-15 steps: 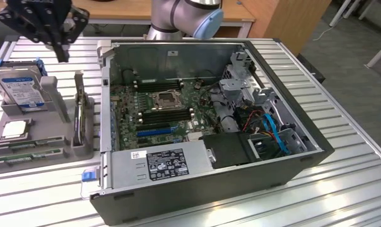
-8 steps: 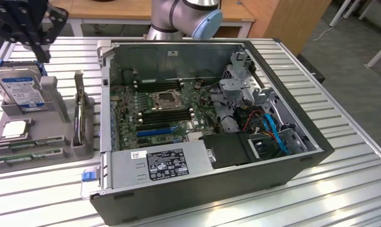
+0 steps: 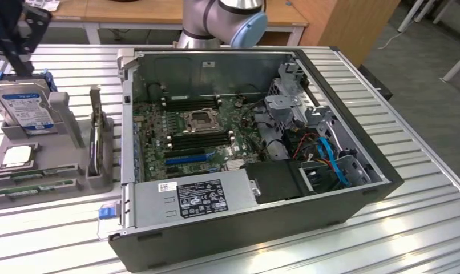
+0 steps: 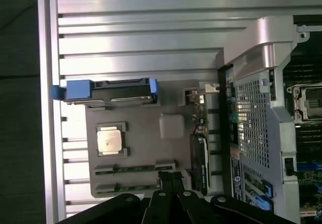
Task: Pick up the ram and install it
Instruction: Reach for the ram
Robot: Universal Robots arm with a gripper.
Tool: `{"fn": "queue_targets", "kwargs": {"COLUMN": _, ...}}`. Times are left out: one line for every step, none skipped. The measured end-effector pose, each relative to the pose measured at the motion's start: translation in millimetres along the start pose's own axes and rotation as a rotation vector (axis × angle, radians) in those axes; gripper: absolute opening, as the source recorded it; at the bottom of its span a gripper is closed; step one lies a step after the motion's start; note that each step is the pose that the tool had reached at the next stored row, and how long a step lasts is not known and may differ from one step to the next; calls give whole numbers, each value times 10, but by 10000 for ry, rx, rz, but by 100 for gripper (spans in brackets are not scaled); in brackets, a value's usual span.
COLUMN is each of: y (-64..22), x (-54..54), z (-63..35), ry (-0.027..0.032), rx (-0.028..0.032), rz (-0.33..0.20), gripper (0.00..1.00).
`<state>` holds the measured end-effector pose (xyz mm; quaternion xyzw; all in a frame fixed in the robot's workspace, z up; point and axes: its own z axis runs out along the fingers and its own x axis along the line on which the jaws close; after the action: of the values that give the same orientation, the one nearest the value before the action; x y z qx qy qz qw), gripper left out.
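**Ram sits in its tray as closed gripper hovers over the parts rack**

A slatted aluminium table [image 3: 412,171] carries the whole job. In the exterior view we see the computer case [image 3: 253,240] laid on its side with the panel off. That leaves the motherboard [image 3: 148,134] facing up, so its black memory slots [image 3: 203,138] (they look empty to us) can be reached from above.

Toward the exterior view's left stands a grey parts tray [image 3: 63,111], close against the case wall; we cannot tell whether the two touch. Each part has its own pocket there: the hard drive [image 3: 24,108] stands upright and the processor chip [image 3: 18,157] lies flat. The ram [image 3: 32,187] is set on edge in a narrow groove at the end nearest this camera, well apart from the slots. We judge that the groove keeps the stick's top edge exposed for a pinch.

The case rim and an upright card [image 3: 100,142] stand between tray and board, so the way across looks open only above them. Inside the case, the slots flank the socket [image 3: 202,120], with cables crowding toward the exterior view's right.

In the wrist view the gripper [image 4: 171,176] hangs over the same tray, jaws together and holding nothing. Its tips are nearest the green ram [image 4: 132,168] in its groove, and the processor chip and hard drive lie farther off. Bare table borders the tray on the side away from the case, which we judge to be the freest room.
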<state>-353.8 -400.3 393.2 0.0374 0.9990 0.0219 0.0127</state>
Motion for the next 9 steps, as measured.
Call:
{"fn": "queue_targets", "kwargs": {"y": -3, "x": 45, "z": -1, "ry": 0, "rx": 1, "rz": 1, "gripper": 10}}
{"fn": "queue_targets", "kwargs": {"y": -7, "x": 94, "z": -3, "ry": 0, "rx": 3, "rz": 2, "gripper": 10}}
{"fn": "queue_targets", "kwargs": {"y": -11, "x": 139, "z": -3, "ry": -1, "rx": 4, "rz": 1, "gripper": 10}}
{"fn": "queue_targets", "kwargs": {"y": -15, "x": 183, "z": -5, "ry": 0, "rx": 5, "rz": 0, "gripper": 10}}
{"fn": "queue_targets", "kwargs": {"y": -19, "x": 228, "z": -7, "ry": 1, "rx": 7, "rz": 0, "gripper": 10}}
{"fn": "queue_targets", "kwargs": {"y": -23, "x": 273, "z": -8, "ry": 0, "rx": 8, "rz": -1, "gripper": 10}}
{"fn": "queue_targets", "kwargs": {"y": -27, "x": 318, "z": -8, "ry": -1, "rx": 8, "rz": 1, "gripper": 10}}
{"fn": "queue_targets", "kwargs": {"y": -31, "x": 363, "z": -10, "ry": -1, "rx": 10, "rz": 1, "gripper": 10}}
{"fn": "queue_targets", "kwargs": {"y": -34, "x": 403, "z": -11, "ry": 0, "rx": 11, "rz": -2, "gripper": 10}}
